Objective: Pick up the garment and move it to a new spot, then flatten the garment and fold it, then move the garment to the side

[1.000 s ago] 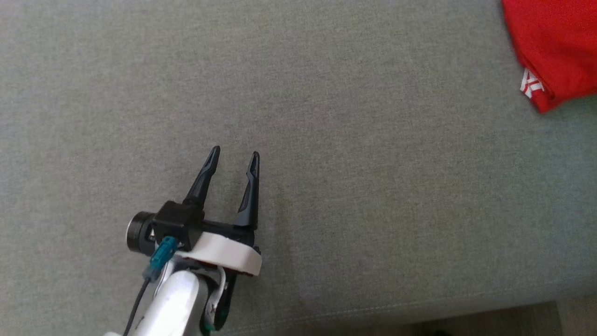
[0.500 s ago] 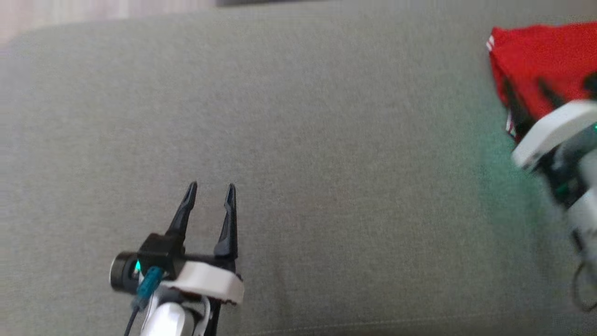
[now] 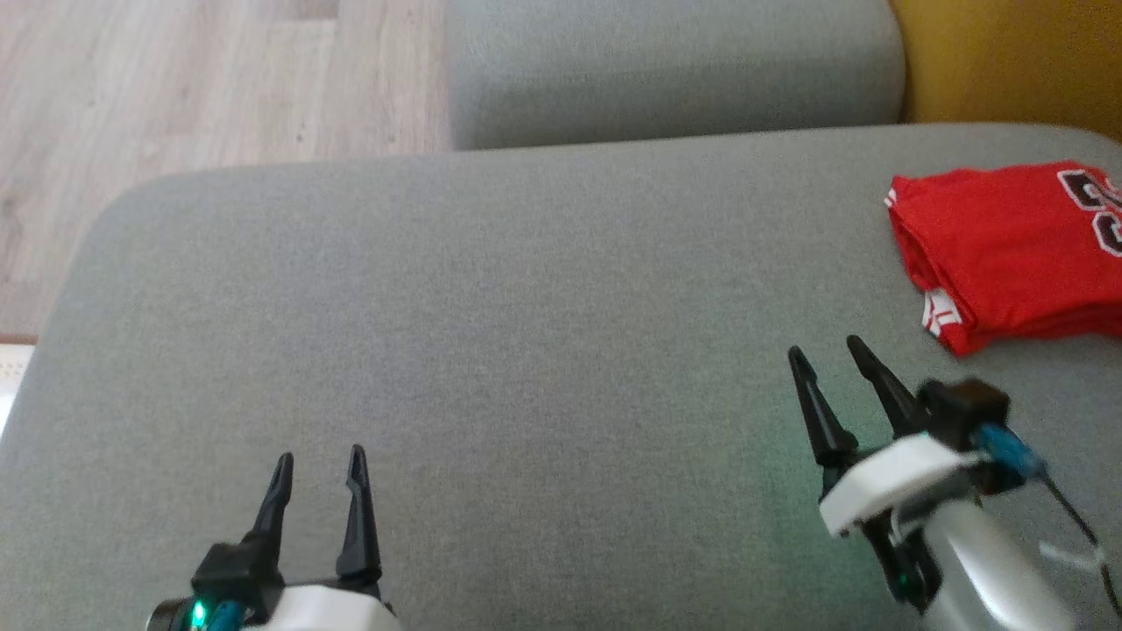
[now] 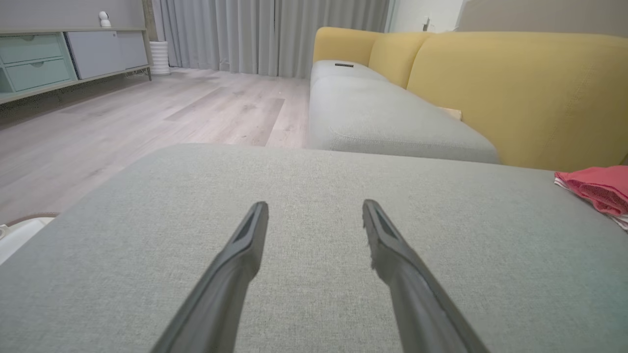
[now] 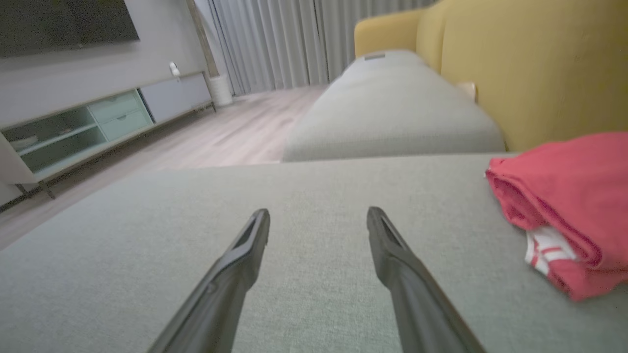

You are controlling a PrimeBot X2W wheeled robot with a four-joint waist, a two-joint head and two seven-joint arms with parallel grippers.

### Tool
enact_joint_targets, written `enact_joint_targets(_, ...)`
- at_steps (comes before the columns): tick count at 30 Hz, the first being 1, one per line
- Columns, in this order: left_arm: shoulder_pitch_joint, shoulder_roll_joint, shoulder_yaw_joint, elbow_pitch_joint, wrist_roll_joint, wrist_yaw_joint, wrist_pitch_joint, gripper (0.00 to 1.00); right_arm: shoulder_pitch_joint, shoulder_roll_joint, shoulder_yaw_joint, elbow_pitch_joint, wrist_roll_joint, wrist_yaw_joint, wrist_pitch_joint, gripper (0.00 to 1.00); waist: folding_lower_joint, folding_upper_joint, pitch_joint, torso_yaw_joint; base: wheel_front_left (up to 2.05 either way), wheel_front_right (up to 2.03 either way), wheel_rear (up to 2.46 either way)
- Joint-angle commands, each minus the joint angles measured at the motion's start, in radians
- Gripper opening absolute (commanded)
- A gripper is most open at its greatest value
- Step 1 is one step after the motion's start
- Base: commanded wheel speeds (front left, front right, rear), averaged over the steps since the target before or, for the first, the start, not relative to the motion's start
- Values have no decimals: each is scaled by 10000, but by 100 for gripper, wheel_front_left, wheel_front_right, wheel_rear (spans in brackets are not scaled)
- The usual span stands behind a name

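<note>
Folded red garment (image 3: 1008, 245) lies at the far right of the grey sofa cushion (image 3: 526, 307)
Left tool (image 3: 318, 453) and right tool (image 3: 825, 345) hover with jaws spread wide, holding nothing. A careless sweep by the right tool could snag the garment's near-left corner and undo the fold. Its long axis runs left to right, trimmed corner pointing near-left
</note>
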Motion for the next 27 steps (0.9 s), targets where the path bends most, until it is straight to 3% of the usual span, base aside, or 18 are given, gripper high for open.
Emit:
enact_joint_targets(1,-148,-45,487,-624,115,-55,-80,100,686,364,-883,-1280,-995,65,-135,100,1,-1,-326,22,0,0,0)
enact_joint_targets(7,374,-45,732,-1231,550,-282,-80,100,2685,1383,-2539,-3550,-2692,65,-137,100,1,-1,-676,90,0,0,0)
enact_joint_targets(11,760,-45,878,-1508,849,-472,-80,100,3619,1740,-3197,-4528,-3181,65,-138,100,1,-1,-900,126,0,0,0)
enact_joint_targets(25,1093,-45,920,-1358,1103,-647,-80,100,4084,1926,-3412,-4604,-3517,65,-139,100,1,-1,-990,173,0,0,0)
enact_joint_targets(26,1528,11,606,-1040,1027,-616,1,0,4501,1971,-3632,-4300,-3522,-2,-15,0,1,-1,-1004,188,0,0,0)
enact_joint_targets(27,1536,11,588,-947,1014,-610,7,0,4510,1973,-3620,-4193,-3512,-2,-12,0,1,-1,-999,187,0,0,0)
